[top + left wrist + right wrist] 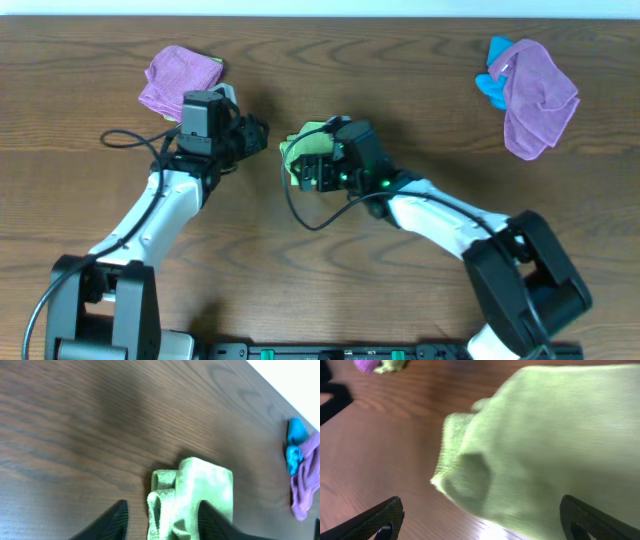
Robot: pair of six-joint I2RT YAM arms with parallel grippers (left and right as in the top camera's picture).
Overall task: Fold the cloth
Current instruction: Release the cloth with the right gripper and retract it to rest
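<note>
The lime-green cloth (300, 143) lies in a small, thick bundle near the table's middle. In the left wrist view the cloth (200, 491) shows rolled layers at its near edge. My right gripper (320, 168) is open and sits over the cloth's near side, covering part of it. In the right wrist view the cloth (550, 445) fills the middle and right of the frame, in front of the wide-open jaws (485, 522). My left gripper (258, 133) is open and empty, a short gap left of the cloth. Its fingers (165, 522) point at the bundle.
A purple cloth (178, 78) lies at the back left, just behind my left arm; a green scrap peeks out beside it (395, 364). Another purple cloth (540, 98) with a small blue cloth (494, 78) lies at the back right. The table is dark wood (300, 290).
</note>
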